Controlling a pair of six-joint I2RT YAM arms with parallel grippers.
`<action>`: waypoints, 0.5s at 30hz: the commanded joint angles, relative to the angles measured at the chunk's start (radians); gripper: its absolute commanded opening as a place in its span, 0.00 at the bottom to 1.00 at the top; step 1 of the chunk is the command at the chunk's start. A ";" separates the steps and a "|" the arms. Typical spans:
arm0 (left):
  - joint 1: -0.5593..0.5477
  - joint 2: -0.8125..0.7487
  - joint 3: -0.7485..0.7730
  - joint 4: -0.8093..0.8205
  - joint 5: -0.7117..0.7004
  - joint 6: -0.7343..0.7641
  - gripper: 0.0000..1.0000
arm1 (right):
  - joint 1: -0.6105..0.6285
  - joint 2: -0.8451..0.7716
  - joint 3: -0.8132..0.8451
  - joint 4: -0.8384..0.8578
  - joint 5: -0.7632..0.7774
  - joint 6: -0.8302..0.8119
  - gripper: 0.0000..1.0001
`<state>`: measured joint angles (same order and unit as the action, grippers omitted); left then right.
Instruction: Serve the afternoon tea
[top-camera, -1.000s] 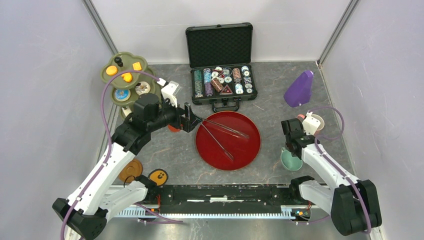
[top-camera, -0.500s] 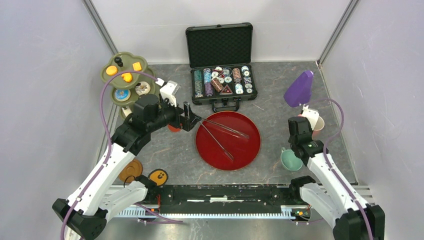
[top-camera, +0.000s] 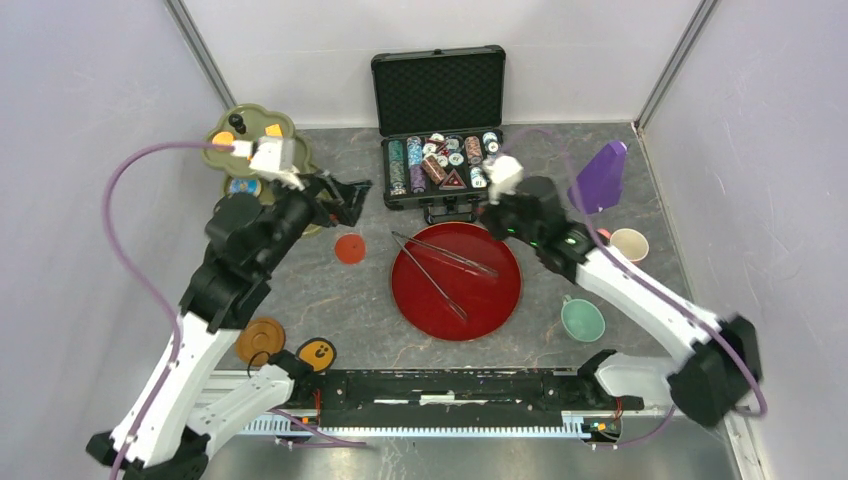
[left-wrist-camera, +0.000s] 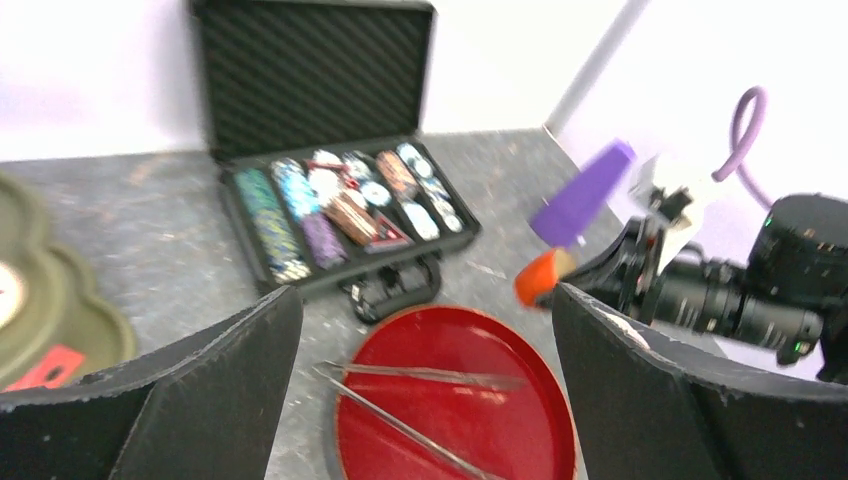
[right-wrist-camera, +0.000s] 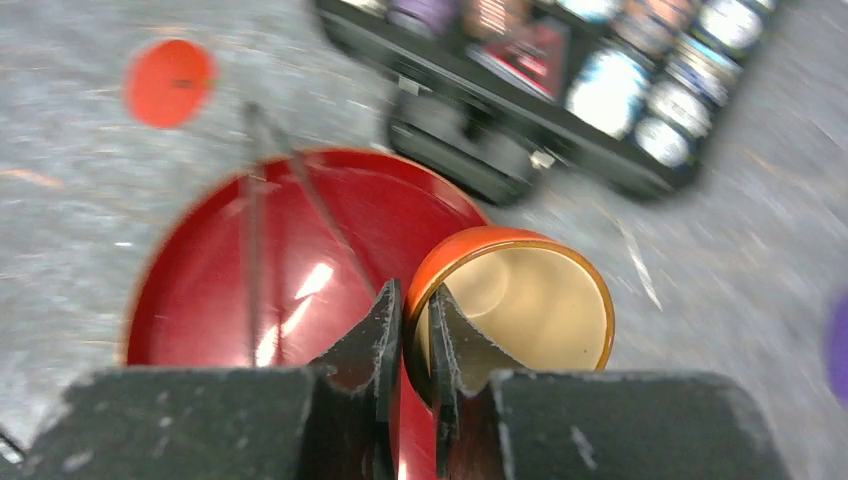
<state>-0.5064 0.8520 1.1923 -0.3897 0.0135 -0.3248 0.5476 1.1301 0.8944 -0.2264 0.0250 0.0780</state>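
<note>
You have three cups in view: an orange cup (right-wrist-camera: 520, 310) pinched in the right hand (right-wrist-camera: 415, 335), a pink cup (top-camera: 629, 244) with a cream inside standing near the right wall, and a teal cup (top-camera: 582, 319) closer to the bases, just off the right rim of the dark-red tray (top-camera: 500, 300). Two saucers lie on the surface (top-camera: 370, 300): an orange-red saucer (top-camera: 349, 248) left of the tray and a brownish saucer (top-camera: 261, 339) beside the left arm's lower link, with one orange biscuit (top-camera: 319, 352) just to its right. One pair of metal tongs (top-camera: 440, 255) lies on the tray in a V. One open poker chip case (top-camera: 440, 95) sits behind the tray, one purple angular object (top-camera: 598, 177) stands to its right, and one olive-green stand (left-wrist-camera: 60, 320) occupies the far left corner, largely hidden behind the left arm. Your right arm stretches from its base diagonally across to the tray's far right rim, wrist pitched down. Its fingers (right-wrist-camera: 385, 330) are clenched on the orange cup's wall, one inside the rim and one outside, and the cup's mouth faces the wrist camera, over the tray's edge. Your left arm is raised and reaches toward the far left, so the left hand (top-camera: 348, 192) sits between the stand and the case. Its fingers are spread wide and grasp nothing. The orange-red saucer lies on the near side of that hand, apart from it.
</note>
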 joint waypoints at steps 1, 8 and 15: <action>0.003 -0.185 -0.115 0.138 -0.328 0.041 1.00 | 0.186 0.237 0.233 0.108 -0.050 -0.048 0.00; 0.055 -0.485 -0.314 0.231 -0.551 0.046 1.00 | 0.400 0.661 0.630 0.085 -0.040 -0.063 0.00; 0.071 -0.521 -0.320 0.231 -0.546 0.050 1.00 | 0.499 1.021 1.066 -0.067 0.036 -0.097 0.00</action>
<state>-0.4469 0.3176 0.8753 -0.2005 -0.4946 -0.3229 1.0142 2.0472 1.7706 -0.2283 0.0002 0.0269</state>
